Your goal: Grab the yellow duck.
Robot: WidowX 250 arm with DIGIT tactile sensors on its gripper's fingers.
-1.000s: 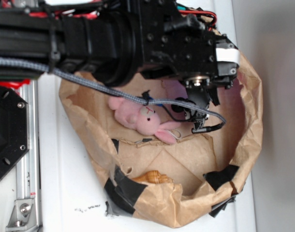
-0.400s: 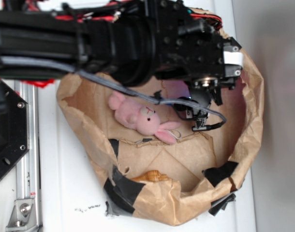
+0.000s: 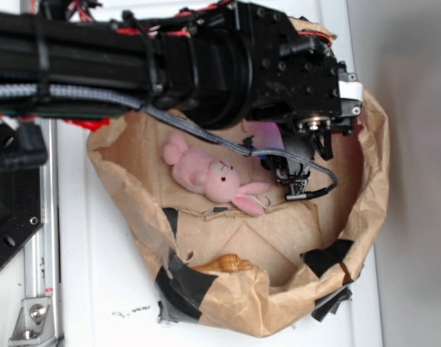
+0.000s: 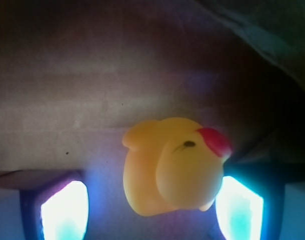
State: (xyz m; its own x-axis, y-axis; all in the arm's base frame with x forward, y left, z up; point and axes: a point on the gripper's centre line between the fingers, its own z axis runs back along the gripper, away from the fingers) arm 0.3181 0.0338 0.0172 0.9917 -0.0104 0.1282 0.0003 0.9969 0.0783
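A white surface [image 3: 97, 282] carries everything in the exterior view, scuffed with small dark specks toward 7 o'clock. Along the 9 o'clock edge runs a silver metal rail [image 3: 41, 253] with a bolted bracket at its lower end, beside a black mounting plate [image 3: 11, 210]. From 12 to 5 o'clock a plain pale grey wall [image 3: 416, 181] fills the right side. The light is soft and even, casting faint shadows only.
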